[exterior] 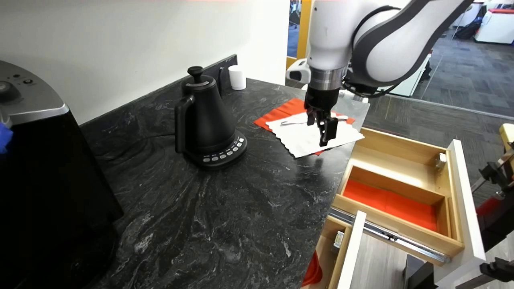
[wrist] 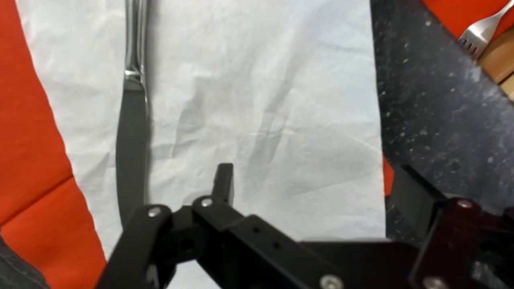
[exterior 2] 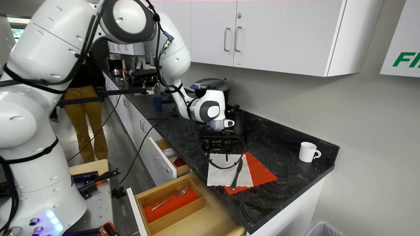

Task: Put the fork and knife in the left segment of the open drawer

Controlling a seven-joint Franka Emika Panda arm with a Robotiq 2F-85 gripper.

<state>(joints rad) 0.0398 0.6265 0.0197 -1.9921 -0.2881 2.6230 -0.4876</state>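
The fork [exterior 2: 170, 198] lies on the red-orange liner of the left segment [exterior 2: 187, 197] in the open drawer [exterior 2: 134, 211]. The fork's tines show at the top right of the wrist view [wrist: 478, 36]. The left segment [exterior: 389, 201] also shows in an exterior view. The silver knife [wrist: 134, 120] lies flat on a white cloth on the counter; it also shows in both exterior views [exterior 2: 237, 173] [exterior: 292, 122]. My gripper [wrist: 317, 172] is open and empty above the white cloth, with the knife outside and left of its fingers in the wrist view. It shows in both exterior views [exterior: 319, 130] [exterior 2: 217, 154].
The white cloth [exterior 2: 218, 173] lies over a red-orange cloth [exterior 2: 262, 173] on the black counter [exterior: 241, 200]. A black kettle [exterior: 207, 116] and white mug [exterior 2: 307, 152] stand on it. A second open drawer [exterior: 351, 253] is beside the open drawer. A cable hangs from the arm.
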